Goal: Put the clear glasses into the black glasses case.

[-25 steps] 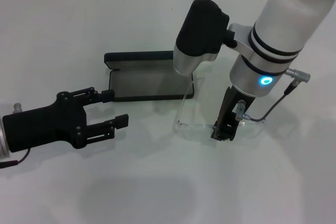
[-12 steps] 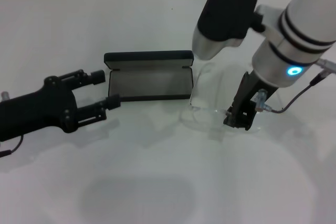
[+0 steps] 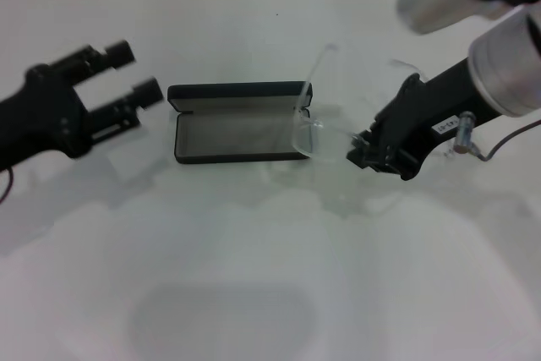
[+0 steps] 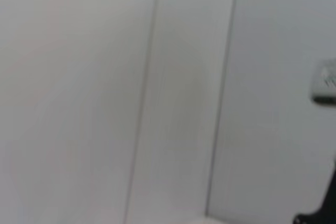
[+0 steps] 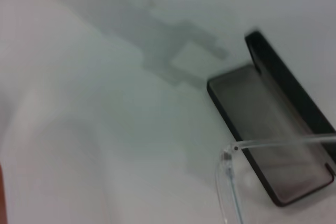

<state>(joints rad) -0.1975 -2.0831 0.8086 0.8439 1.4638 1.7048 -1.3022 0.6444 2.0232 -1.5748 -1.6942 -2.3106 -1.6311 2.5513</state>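
Beside open black glasses case [image 3: 241,123], clear glasses [image 3: 314,120]

The black glasses case [image 3: 241,123] is showing a black shell with a plain grey lining, lying open near the middle of the white surface [image 3: 254,276]. At about three o'clock from it, the clear glasses [image 3: 308,128] are appearing fully transparent, letting the white and grey behind them show through. The right end effector [image 3: 372,151] is looking black, beneath a silver-grey and white arm. At nine o'clock, the left end effector [image 3: 127,73] is showing matte black throughout.
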